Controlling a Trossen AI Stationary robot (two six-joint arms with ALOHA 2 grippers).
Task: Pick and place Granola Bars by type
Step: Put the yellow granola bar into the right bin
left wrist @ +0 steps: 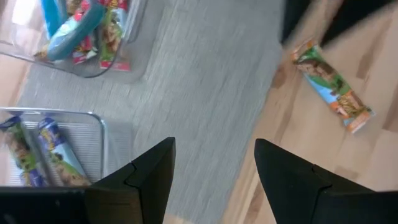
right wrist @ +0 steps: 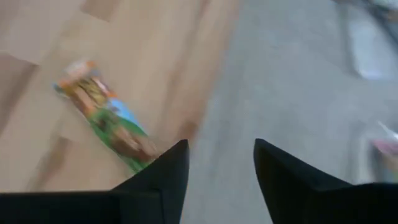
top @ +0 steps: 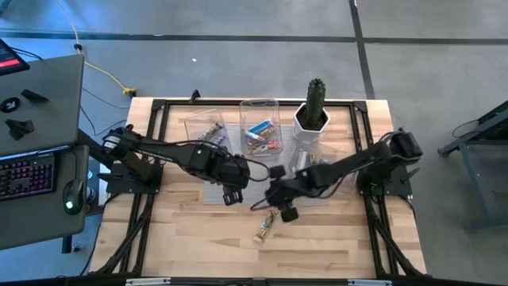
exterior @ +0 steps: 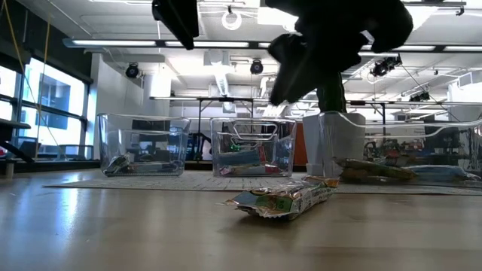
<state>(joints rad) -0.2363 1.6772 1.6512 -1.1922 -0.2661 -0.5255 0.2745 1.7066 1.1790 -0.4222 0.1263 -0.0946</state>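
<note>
One green-tan granola bar (top: 264, 226) lies flat on the bare wood near the table's middle; it also shows in the low view (exterior: 286, 199), the left wrist view (left wrist: 333, 84) and the right wrist view (right wrist: 106, 115). My right gripper (top: 283, 210) (right wrist: 221, 146) hovers open just beyond the bar, off the table. My left gripper (top: 232, 195) (left wrist: 214, 146) hangs open over the grey mat (left wrist: 205, 81), left of the bar. More wrapped bars lie in the clear bins: dark ones in the left bin (top: 208, 131), blue and red ones in the middle bin (top: 262, 131).
A cactus in a white pot (top: 313, 115) stands at the far right of the mat, with a third clear bin (exterior: 422, 150) beside it holding bars. Bare wood stretches along the near edge (top: 317, 254). A desk with a keyboard (top: 28, 175) stands left of the table.
</note>
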